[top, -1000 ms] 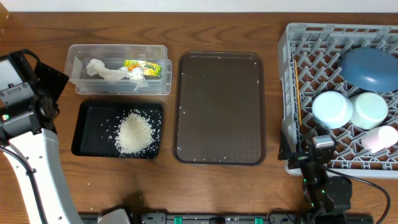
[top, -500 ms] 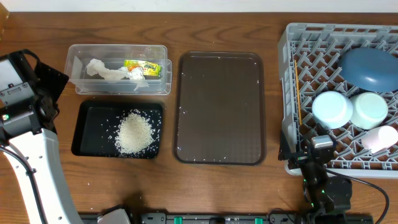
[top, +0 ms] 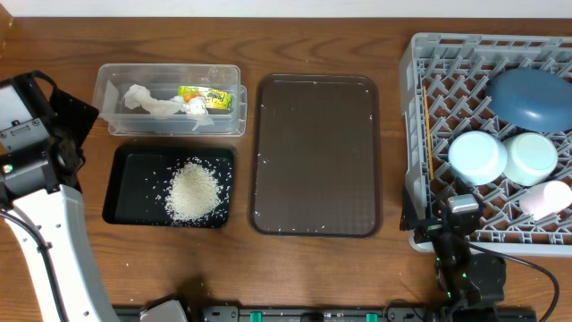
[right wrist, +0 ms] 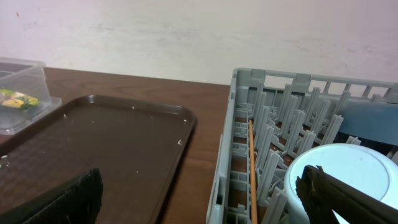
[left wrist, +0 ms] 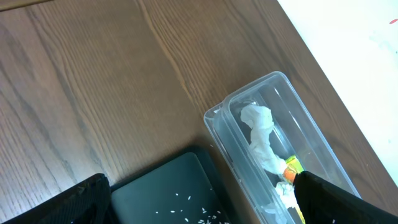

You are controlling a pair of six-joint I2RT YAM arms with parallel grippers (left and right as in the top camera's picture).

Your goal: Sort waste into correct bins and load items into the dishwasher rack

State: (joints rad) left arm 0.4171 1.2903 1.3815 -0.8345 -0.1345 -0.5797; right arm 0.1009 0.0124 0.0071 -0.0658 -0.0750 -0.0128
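**Everything looks binned and racked: what is left is a careful check**

The counter carries no loose dish or scrap that I can see. The dishwasher rack, far right, holds all the items. The brown serving tray in the middle is bare apart from a few stray white specks. The dark blue plate leans in the rack's far corner.

To the left, the clear tub sits just behind the black tray.

The left end effector hangs wide and empty above the near corners of those two bins. The right end effector is equally wide and empty, low at the rack's near-left corner.

The light blue bowl and mint green bowl sit upside down side by side, with the pink cup just in front. The rice heap lies in the black tray. The tissue and wrapper lie in the tub. The chopsticks stand along the rack's left wall.

My judgement is that the job is essentially finished. Doing this step well means keeping both arms clear of the rack wall and tub rim. The specks are probably too small to pinch.
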